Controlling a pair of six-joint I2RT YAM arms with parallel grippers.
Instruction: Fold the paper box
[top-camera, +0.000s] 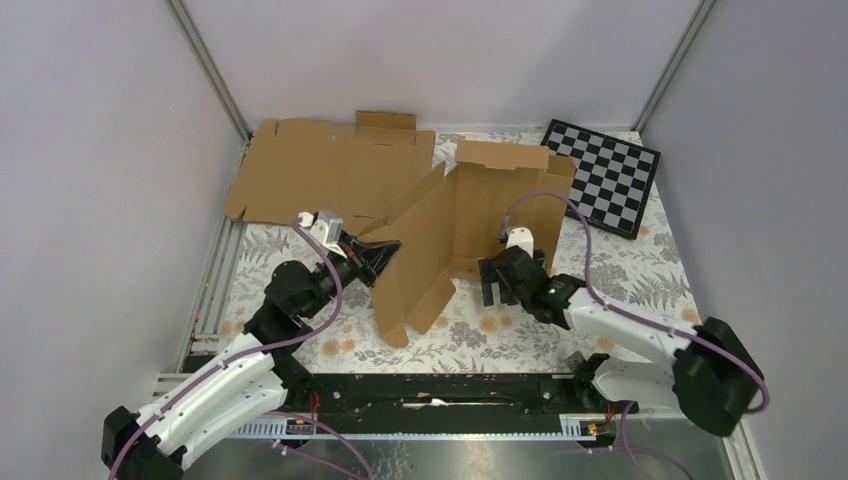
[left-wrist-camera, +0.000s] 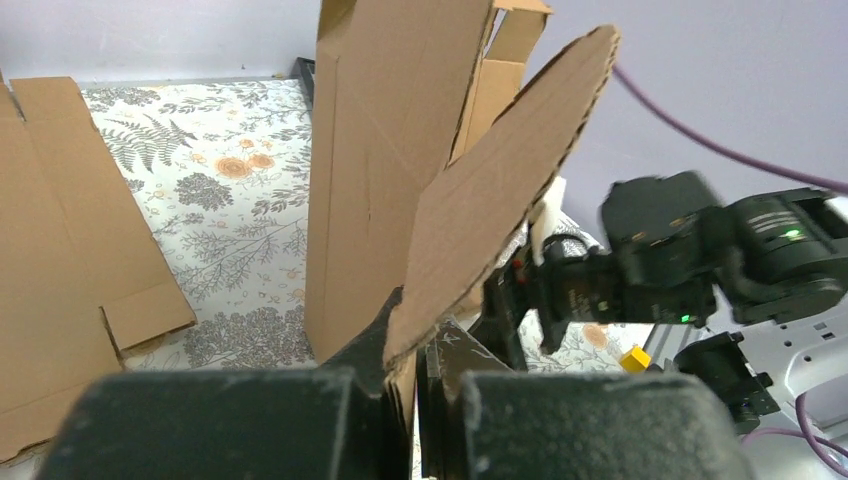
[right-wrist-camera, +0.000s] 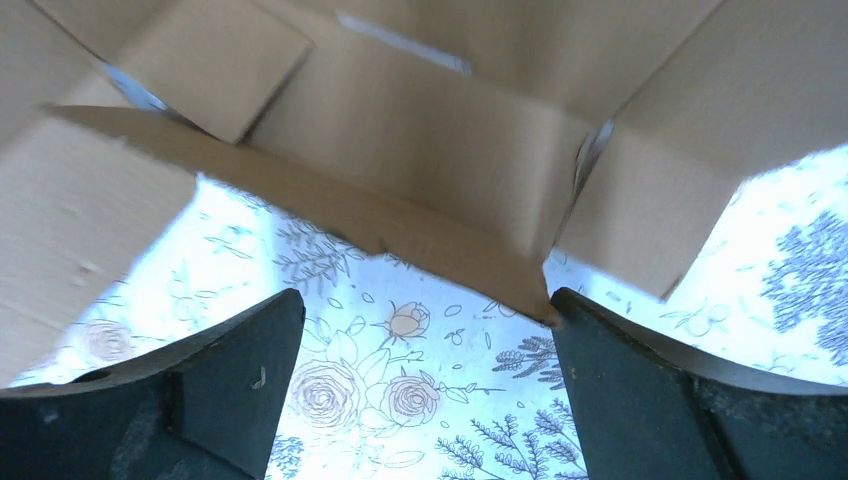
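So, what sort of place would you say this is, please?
Probably a robot test cell: plain panel walls enclose the table, a left arm and right arm sit at its edge, plus a checkerboard.

Paper box beside sheet, perhaps overlapping; checkerboard right.

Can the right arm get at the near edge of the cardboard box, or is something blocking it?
Probably yes. The right gripper is open and aimed at the paper box, whose lower edge lies just ahead, only floral tablecloth between. The left gripper pinches a flap, off to the side.
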